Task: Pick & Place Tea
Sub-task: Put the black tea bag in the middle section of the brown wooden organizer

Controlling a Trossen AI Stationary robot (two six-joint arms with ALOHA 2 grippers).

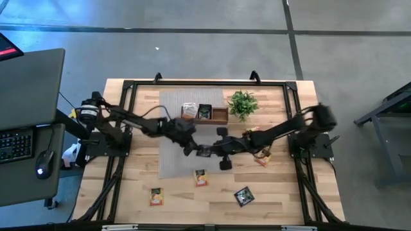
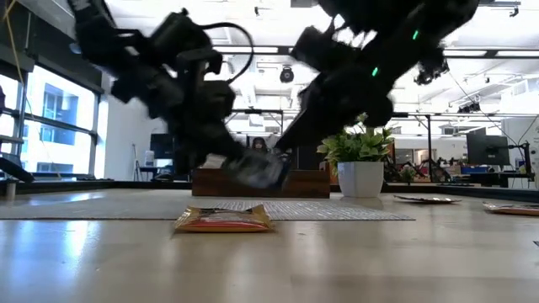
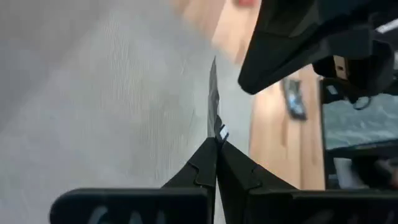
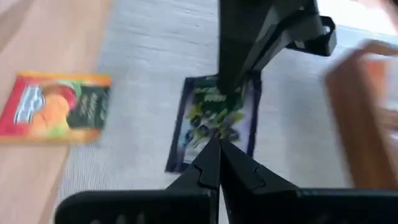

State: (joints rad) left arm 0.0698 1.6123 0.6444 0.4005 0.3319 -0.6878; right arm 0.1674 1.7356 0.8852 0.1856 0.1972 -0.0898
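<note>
Both grippers — left gripper (image 3: 216, 146), right gripper (image 4: 219, 149) — pinch one black sachet (image 4: 219, 118).

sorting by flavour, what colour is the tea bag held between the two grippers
Black with green print; the tea bag shows best in the right wrist view.

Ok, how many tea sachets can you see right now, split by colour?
Orange sachets: 4
Black sachets: 3, one of them in the wooden tray at, one held by the left gripper
White sachet: 1, in the tray
Total: 8 in view; the arms may hide more.
</note>
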